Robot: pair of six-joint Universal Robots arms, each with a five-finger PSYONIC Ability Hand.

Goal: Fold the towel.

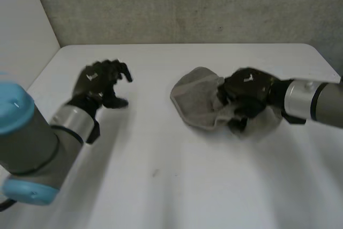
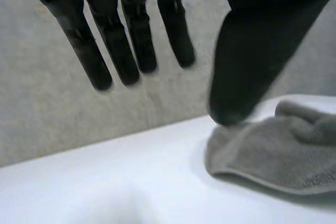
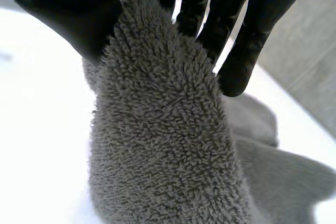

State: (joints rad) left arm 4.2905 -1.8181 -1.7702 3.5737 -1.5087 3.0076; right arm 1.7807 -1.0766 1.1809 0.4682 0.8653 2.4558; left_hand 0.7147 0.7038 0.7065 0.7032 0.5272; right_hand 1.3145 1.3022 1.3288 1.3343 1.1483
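Observation:
A grey terry towel (image 1: 195, 100) lies crumpled on the white table (image 1: 177, 181), right of the middle. My right hand (image 1: 249, 92) holds the towel's right part up above the table. In the right wrist view its thumb (image 3: 63, 9) and fingers (image 3: 252, 35) pinch a raised fold of the towel (image 3: 163, 145). My left hand (image 1: 99, 81) hovers over the bare table at the left, well apart from the towel and holding nothing. Its fingers (image 2: 131, 51) hang relaxed and spread from the thumb, with an edge of the towel (image 2: 278, 150) lying beyond them.
A grey wall (image 1: 187, 4) runs along the table's far edge. A pale side wall (image 1: 21, 30) stands at the left. The bare tabletop stretches between the hands and toward the front edge.

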